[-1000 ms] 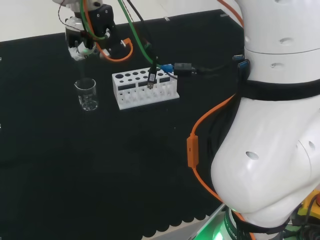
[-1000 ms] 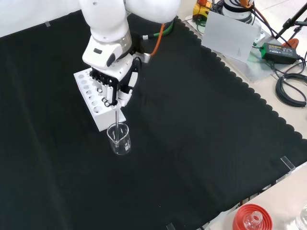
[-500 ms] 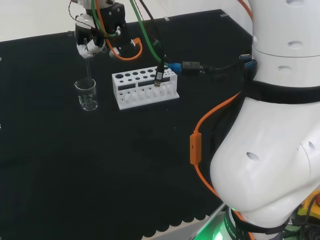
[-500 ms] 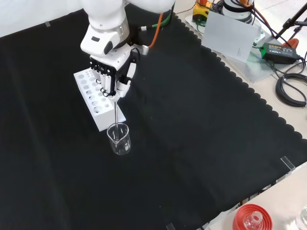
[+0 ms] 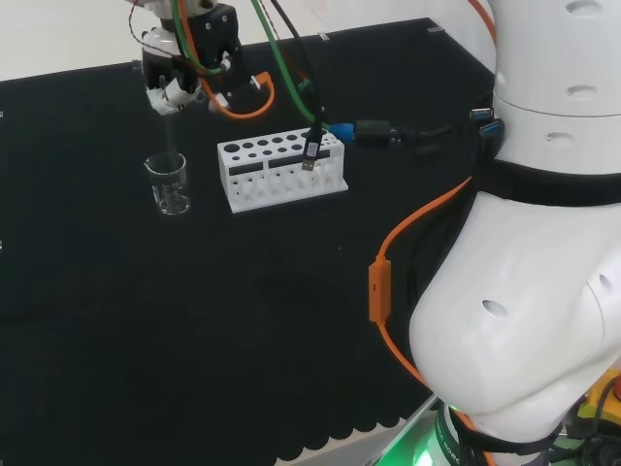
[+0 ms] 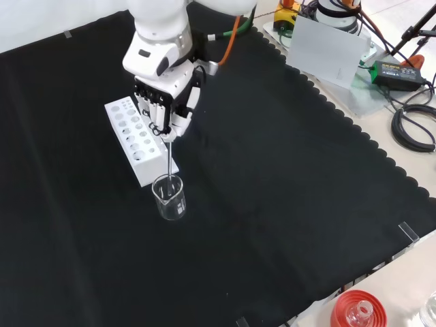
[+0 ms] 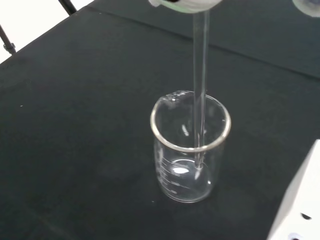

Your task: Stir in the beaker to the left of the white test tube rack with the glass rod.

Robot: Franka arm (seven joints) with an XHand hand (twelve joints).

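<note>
Hand (image 6: pixel 165 109): held above the beaker, over the near end of the rack as the front view shows it; fingers curled down and pinched on the top end of the rod.

Rod (image 6: pixel 168 160): clear glass, thin, straight. Judged stiff, light, smooth and brittle; likely to slip in a pinch and to snap or chip under side load. It is taken at its upper end, which is judged the right place, since the whole lower length is left free to reach into the beaker. Long axis close to upright, with a slight lean; top end in the hand, lower end pointing down into the beaker. In the wrist view the rod (image 7: pixel 200 90) is seen to pass inside the rim on one side of the mouth, its tip near the floor; contact with floor or wall cannot be told.

Beaker (image 6: pixel 169 197): clear, upright, just beside the rack's near end in the front view; left of the rack (image 5: pixel 280 171) in the head view. No liquid can be made out. Judged light, fragile, easily tipped by a sideways push from the rod.

Rack (image 6: pixel 138 139): white, holes up, no tubes made out.
</note>
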